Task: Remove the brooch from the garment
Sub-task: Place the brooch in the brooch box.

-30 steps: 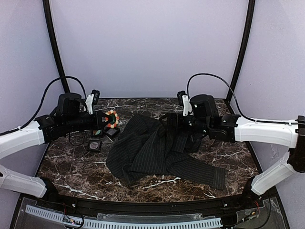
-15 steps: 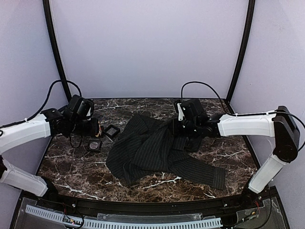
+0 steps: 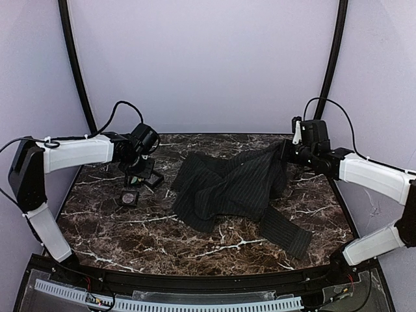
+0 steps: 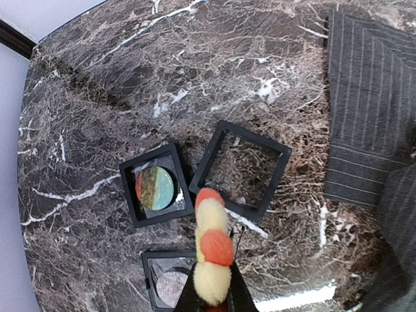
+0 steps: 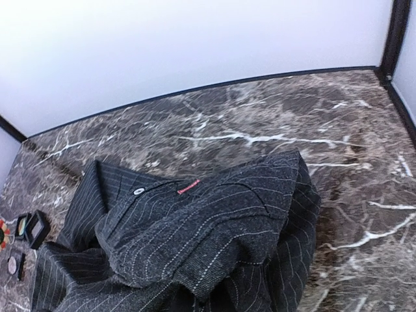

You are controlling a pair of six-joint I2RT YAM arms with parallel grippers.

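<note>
Brooch (image 4: 211, 250) clear of the garment (image 3: 227, 188), pinched edge-on in left claw (image 4: 214, 304). Hangs above small black boxes (image 4: 239, 169) at left rear of table (image 3: 195, 240). Right claw (image 3: 289, 151) closed on garment's raised far-right fold.

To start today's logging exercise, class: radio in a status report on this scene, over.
Left gripper shut on brooch, off the garment, by black boxes. Right gripper shut on garment edge. Nothing blocking.
</note>
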